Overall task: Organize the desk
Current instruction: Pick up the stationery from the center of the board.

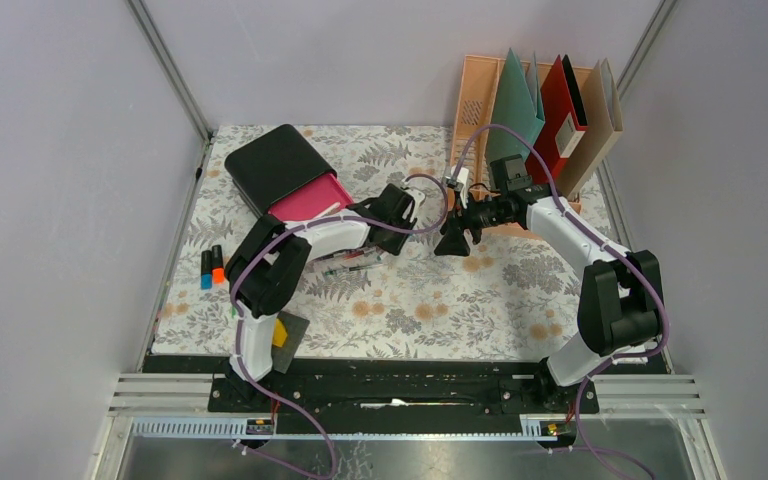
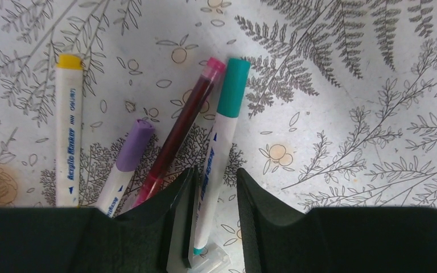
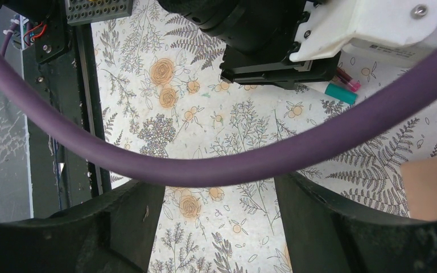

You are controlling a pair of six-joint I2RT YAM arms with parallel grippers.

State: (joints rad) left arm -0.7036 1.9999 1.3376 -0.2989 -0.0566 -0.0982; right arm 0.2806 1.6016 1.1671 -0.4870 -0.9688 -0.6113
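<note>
Two dark fingers of the left gripper stood slightly apart astride the white barrel of a teal-capped marker. Bare cloth showed at the barrel's 3 o'clock side, so it was not clamped. Toward 9 o'clock lay a magenta pen, a purple-capped marker and a yellow-capped marker, caps fanned toward 12. Beneath them spread the desk, fern-printed. At 3 o'clock overhead, the right gripper hung with jaws wide apart, holding nothing.

right pincer: fingers wide apart | purple cable: arcs over desk
</note>
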